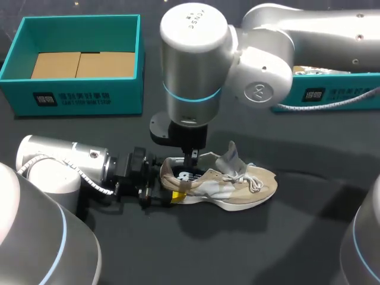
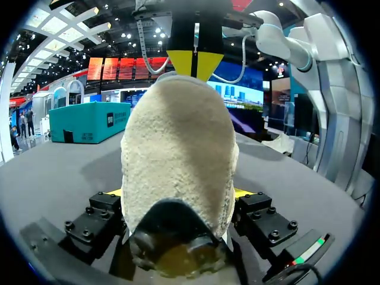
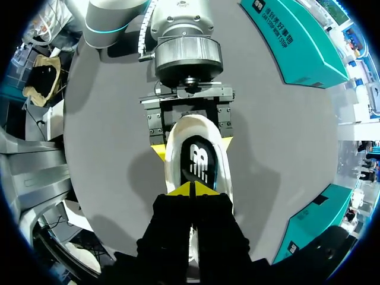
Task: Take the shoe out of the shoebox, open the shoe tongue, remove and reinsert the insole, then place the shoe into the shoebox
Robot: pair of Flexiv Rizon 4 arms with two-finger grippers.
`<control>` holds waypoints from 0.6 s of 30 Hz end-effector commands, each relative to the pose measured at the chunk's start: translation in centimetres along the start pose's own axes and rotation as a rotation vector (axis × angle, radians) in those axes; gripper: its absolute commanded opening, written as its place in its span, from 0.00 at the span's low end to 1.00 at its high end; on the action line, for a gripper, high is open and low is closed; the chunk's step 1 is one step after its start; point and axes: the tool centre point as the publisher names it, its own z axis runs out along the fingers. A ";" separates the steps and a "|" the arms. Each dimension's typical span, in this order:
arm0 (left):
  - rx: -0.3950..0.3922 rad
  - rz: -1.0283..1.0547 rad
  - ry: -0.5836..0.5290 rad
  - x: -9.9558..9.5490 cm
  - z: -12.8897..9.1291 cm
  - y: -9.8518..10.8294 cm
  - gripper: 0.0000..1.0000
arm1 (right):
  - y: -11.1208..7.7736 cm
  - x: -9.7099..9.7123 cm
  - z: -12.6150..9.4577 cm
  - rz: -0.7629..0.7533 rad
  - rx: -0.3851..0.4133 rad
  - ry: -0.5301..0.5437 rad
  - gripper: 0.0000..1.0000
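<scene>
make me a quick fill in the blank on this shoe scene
The left gripper is shut on the shoe's ____ end.
The right gripper, fingers together, points down at the ____ inside the shoe.
The shoe lies on the ____, outside the teal box.
Missing words: heel; insole; table.
</scene>
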 end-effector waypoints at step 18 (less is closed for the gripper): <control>-0.002 0.000 -0.002 0.2 0.2 0.1 0.00 | -1.2 -1.3 5.7 -0.074 -0.021 0.034 0.00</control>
